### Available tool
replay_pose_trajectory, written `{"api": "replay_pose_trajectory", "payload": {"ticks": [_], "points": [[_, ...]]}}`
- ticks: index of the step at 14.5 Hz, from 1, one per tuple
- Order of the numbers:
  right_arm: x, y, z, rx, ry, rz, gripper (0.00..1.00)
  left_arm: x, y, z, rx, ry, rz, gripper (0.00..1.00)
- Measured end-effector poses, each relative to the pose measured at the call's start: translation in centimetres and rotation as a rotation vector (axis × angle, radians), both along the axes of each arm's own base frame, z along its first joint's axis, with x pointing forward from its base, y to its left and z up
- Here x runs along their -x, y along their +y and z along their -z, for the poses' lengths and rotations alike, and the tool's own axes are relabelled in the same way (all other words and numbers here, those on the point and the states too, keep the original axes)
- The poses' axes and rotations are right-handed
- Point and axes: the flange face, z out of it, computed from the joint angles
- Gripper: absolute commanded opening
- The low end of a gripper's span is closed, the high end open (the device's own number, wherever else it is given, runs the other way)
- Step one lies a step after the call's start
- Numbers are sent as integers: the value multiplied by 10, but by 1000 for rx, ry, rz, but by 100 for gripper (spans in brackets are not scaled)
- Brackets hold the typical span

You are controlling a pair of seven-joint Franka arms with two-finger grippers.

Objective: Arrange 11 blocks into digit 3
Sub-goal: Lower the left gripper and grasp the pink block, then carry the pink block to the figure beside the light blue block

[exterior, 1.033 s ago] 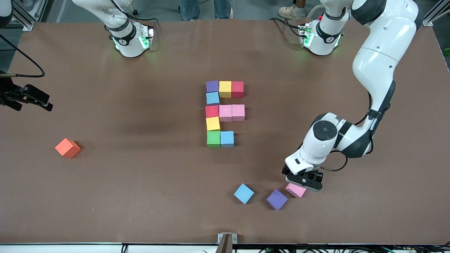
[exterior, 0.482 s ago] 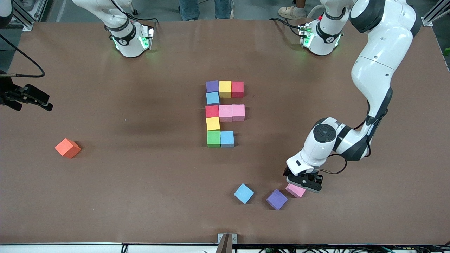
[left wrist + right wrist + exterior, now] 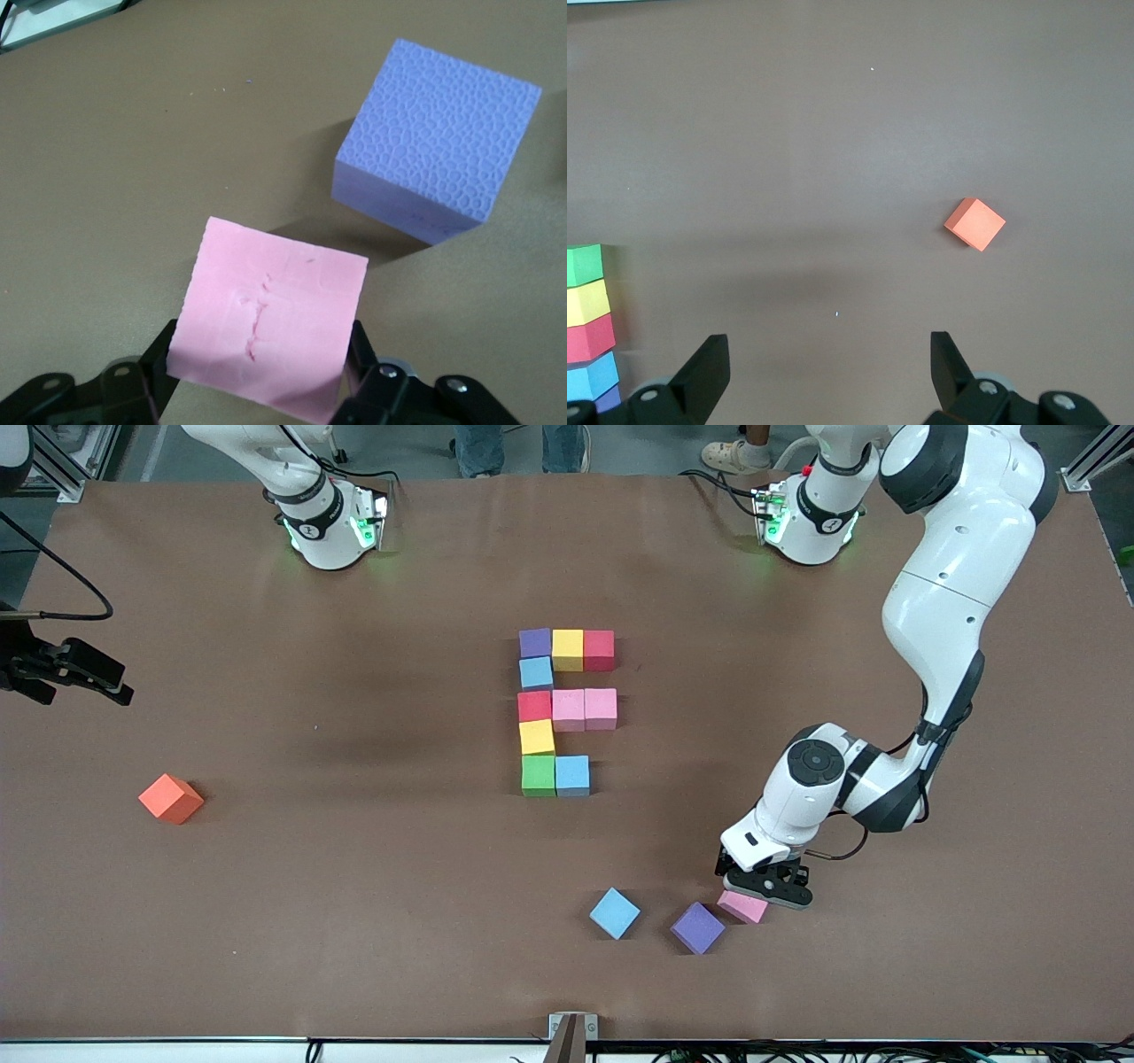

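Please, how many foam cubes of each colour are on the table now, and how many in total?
Purple foam cubes: 2
Yellow foam cubes: 2
Red foam cubes: 2
Light blue foam cubes: 3
Pink foam cubes: 3
Green foam cube: 1
Orange foam cube: 1
Total: 14

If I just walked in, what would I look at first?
Probably the bright figure of coloured cubes in the middle of the table, ten of them fitted together. Next, the big white left arm reaching down near the front camera, where the left gripper has its jaws on either side of a loose pink cube, beside a purple cube and a light blue cube. One orange cube sits alone toward the right arm's end.
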Motion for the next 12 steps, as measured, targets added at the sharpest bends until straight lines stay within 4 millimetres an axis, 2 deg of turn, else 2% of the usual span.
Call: {"api": "replay_pose_trajectory", "payload": {"ticks": [3,6,9,12], "points": [[0,0,0,0,0,0,100,-3,0,-10,19,-3,-65,39],[0,0,0,0,0,0,100,2,-3,-32,-2,94,-225,39],[1,0,1,0,7,0,100,25,-24,-52,-18,209,-405,38],[2,0,2,-1,17,0,100,49,-50,-58,5,286,-699,38]]}}
